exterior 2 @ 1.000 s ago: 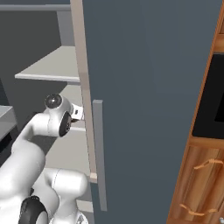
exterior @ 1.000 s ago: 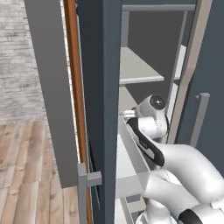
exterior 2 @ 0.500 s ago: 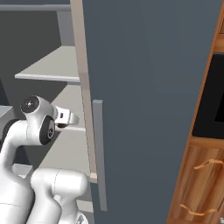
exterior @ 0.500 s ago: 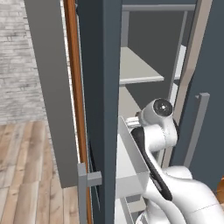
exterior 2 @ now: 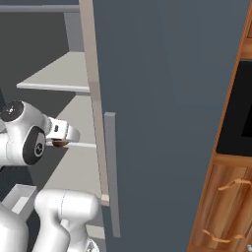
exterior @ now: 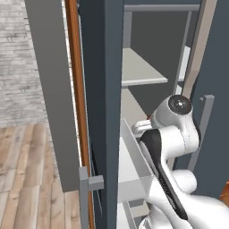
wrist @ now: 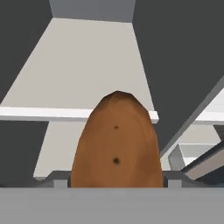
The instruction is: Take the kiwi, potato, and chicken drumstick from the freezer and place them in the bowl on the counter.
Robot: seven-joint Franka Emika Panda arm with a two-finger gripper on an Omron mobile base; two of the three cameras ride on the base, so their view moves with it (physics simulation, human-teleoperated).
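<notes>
Jaws clamped on smooth brown oval potato (wrist: 116, 144) inside tall slate-grey freezer (exterior: 100, 89); carrying it to the bowl remains.

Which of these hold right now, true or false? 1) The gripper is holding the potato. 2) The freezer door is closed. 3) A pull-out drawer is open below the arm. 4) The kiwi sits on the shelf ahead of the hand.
1) True: the gripper is shut on the brown potato.
2) False: the freezer door stands open, its pale shelves exposed.
3) True: a pale drawer is pulled out beside the arm.
4) False: the shelf ahead looks bare.
</notes>
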